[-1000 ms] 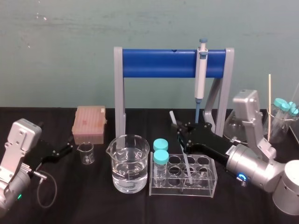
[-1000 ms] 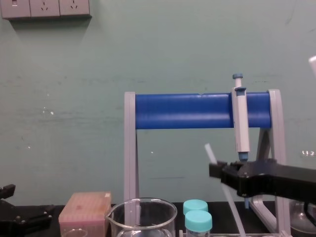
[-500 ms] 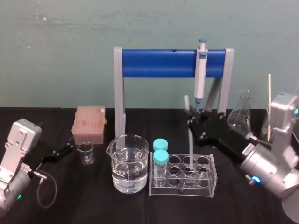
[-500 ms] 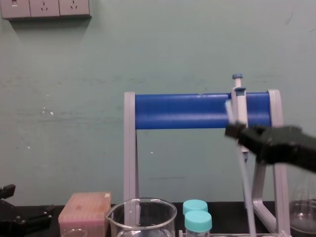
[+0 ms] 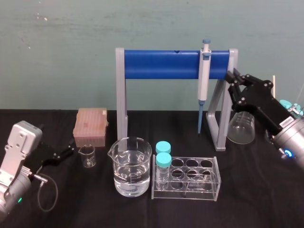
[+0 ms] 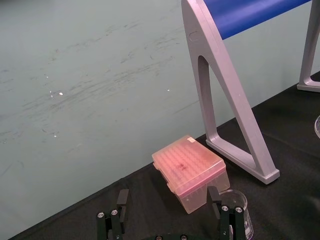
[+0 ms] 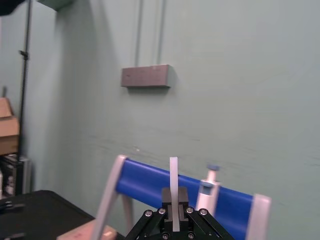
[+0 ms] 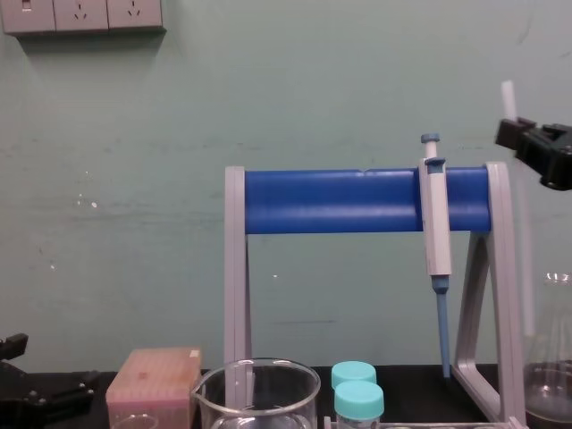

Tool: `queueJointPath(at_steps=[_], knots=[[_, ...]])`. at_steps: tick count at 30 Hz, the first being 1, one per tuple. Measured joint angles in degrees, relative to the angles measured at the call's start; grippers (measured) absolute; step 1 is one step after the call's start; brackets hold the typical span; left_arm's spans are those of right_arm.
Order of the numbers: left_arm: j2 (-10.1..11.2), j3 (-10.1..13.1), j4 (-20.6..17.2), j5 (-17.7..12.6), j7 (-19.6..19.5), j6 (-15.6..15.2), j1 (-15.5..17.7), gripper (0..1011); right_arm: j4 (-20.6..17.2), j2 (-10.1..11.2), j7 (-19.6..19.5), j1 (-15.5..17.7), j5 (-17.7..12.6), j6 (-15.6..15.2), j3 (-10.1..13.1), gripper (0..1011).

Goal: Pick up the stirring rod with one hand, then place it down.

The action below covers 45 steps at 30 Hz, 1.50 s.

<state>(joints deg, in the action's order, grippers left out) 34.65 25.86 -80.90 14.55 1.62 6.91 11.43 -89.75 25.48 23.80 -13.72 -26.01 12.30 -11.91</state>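
**Glass rod (image 7: 173, 186) held high by right gripper (image 5: 234, 79)**

Status as I read it from the console:

1. The right gripper sits raised at the right end of the stand (image 5: 168, 65), above the flask (image 5: 241, 127). Its jaws are pinched on the rod, which stands upright between them. A short end pokes out above the fingers. In the chest view the rest runs faintly down beside the stand's right post, and I cannot make out its lower end.

2. The left gripper (image 5: 70, 150) lies low at the left of the table (image 5: 266, 204) with its fingers (image 6: 122, 201) spread apart. They point toward the tip box (image 5: 90, 126) and the small beaker (image 5: 87, 156).

3. The pipette (image 5: 203, 71) hangs from the stand's blue bar, near the right post. The large beaker (image 5: 131, 167) of clear liquid stands just beside the tube rack (image 5: 190, 179). Two blue-capped tubes (image 5: 163, 153) sit at that rack's left end.
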Motion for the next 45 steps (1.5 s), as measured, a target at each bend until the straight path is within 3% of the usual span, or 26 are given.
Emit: queueJointPath(at_steps=[16,45], knots=[[0.0,0.0,0.0,0.0,0.0,0.0,0.0,1000,0.3,-1.1,-0.5,0.7,2.1,-1.1,2.6,64],[0.0,0.0,0.0,0.0,0.0,0.0,0.0,1000,-0.6,-1.8,0.4,1.5,2.6,-1.7,3.1,64]])
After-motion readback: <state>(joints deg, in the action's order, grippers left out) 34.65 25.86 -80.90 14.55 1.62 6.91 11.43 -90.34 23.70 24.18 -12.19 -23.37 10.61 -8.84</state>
